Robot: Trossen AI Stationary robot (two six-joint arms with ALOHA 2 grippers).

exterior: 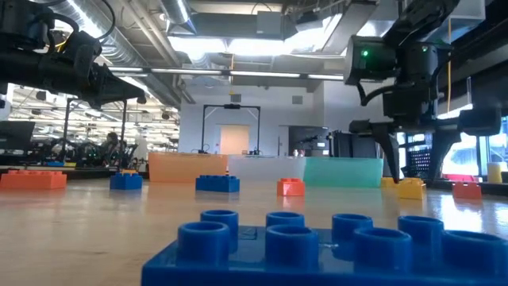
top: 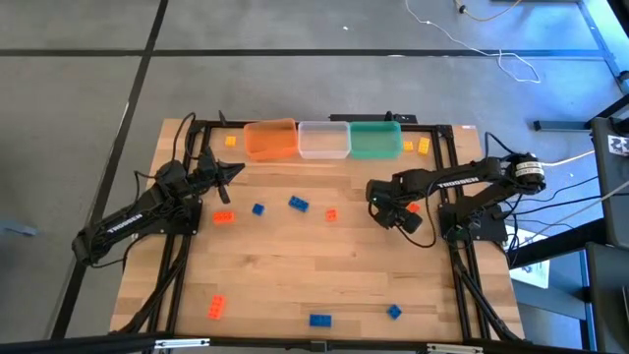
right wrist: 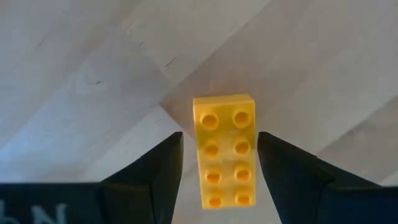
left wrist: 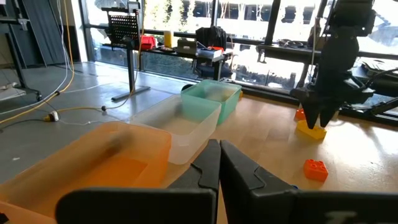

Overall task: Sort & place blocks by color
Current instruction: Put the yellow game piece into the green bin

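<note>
A yellow brick (right wrist: 224, 158), two studs wide and four long, is lying flat on the wooden tabletop (top: 324, 265) directly under the right claw (right wrist: 221, 163), whose two dark fingers (right wrist: 155, 171) are standing spread to either side of it with a gap showing on each side, so they are not yet pinching it. In the left wrist view the same yellow brick (left wrist: 311, 130) is sitting at the tips of the right claw (left wrist: 322, 118), with an orange brick (left wrist: 316, 169) lying nearer on the wood. Seen from above, the right claw (top: 391, 213) is hanging over the right half of the tabletop, short of the green tub (top: 374, 139); an orange piece is showing just beside it. Other bricks are lying scattered: a blue brick (top: 298, 204), a smaller blue one (top: 257, 208), orange ones (top: 223, 216) near the middle, more orange and blue ones along the near edge, and yellow ones (top: 423, 147) beside the green tub. The orange tub (top: 269, 140), clear tub (top: 323, 140) and green tub are standing touching in a row at the far edge. The left claw (top: 234, 173) is waiting with its fingers pressed together, holding nothing, near the orange tub.
</note>
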